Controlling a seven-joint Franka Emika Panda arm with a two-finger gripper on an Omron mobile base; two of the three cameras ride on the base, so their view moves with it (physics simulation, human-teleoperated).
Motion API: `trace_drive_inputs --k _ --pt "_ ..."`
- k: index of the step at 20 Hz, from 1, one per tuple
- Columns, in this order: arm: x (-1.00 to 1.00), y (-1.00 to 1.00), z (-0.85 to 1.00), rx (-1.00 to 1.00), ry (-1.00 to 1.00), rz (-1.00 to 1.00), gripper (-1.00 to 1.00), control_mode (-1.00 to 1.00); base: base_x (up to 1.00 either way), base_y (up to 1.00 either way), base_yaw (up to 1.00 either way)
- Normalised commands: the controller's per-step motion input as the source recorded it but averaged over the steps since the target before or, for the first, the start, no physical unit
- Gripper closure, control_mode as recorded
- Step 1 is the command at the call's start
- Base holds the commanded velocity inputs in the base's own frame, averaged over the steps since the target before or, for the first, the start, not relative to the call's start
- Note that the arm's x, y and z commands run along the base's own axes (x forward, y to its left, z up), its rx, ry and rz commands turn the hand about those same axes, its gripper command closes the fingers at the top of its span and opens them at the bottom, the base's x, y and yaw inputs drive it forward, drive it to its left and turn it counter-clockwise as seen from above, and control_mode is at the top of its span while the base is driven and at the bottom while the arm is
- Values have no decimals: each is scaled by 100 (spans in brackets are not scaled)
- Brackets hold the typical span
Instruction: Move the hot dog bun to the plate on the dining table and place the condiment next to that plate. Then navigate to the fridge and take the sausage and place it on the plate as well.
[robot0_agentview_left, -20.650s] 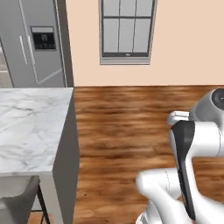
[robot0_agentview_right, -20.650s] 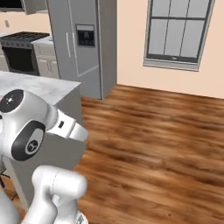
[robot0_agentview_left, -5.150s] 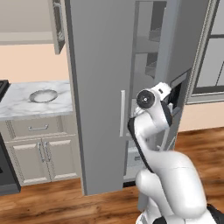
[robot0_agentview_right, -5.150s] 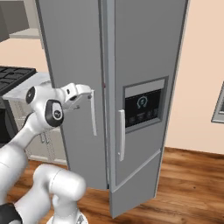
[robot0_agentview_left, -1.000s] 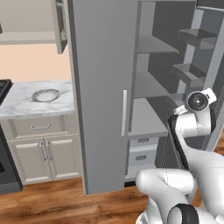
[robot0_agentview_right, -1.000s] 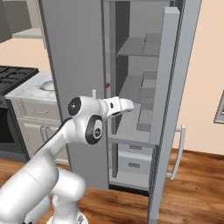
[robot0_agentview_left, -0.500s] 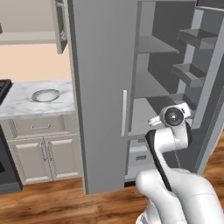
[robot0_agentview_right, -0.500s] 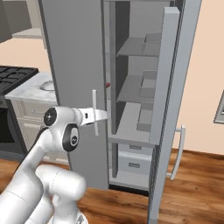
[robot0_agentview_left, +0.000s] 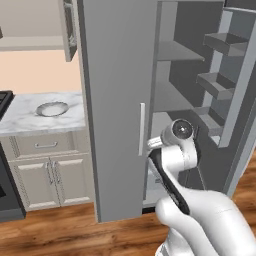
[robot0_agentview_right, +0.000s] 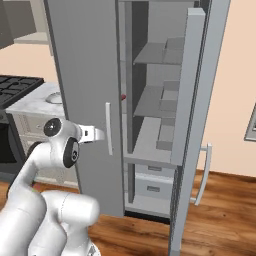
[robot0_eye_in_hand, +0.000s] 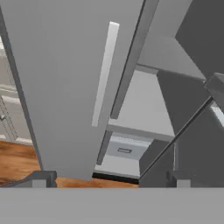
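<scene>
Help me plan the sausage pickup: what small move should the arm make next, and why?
Probably move the open gripper to the handle edge of the slightly ajar left door, to pull it wider open and reach the sausage; it holds nothing and points at the door edge.

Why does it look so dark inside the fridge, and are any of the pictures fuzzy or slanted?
Left base view: the fridge interior is shaded darker grey than its flat, glare-free slightly ajar left door. Right base view: the shelves look evenly lit, with soft shadows beneath. Hand view: everything is tilted and a little soft, and the door handle leans diagonally.
</scene>
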Motion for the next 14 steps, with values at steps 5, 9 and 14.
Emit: trace_drive_inputs --k 5,9,14 --pt "85 0 -1 22 12 1 -100 -100 0 0 0" --pt "73 0 -1 15 7 0 -100 -100 0 0 0" --pt "61 2 0 6 18 0 -100 -100 0 0 0"
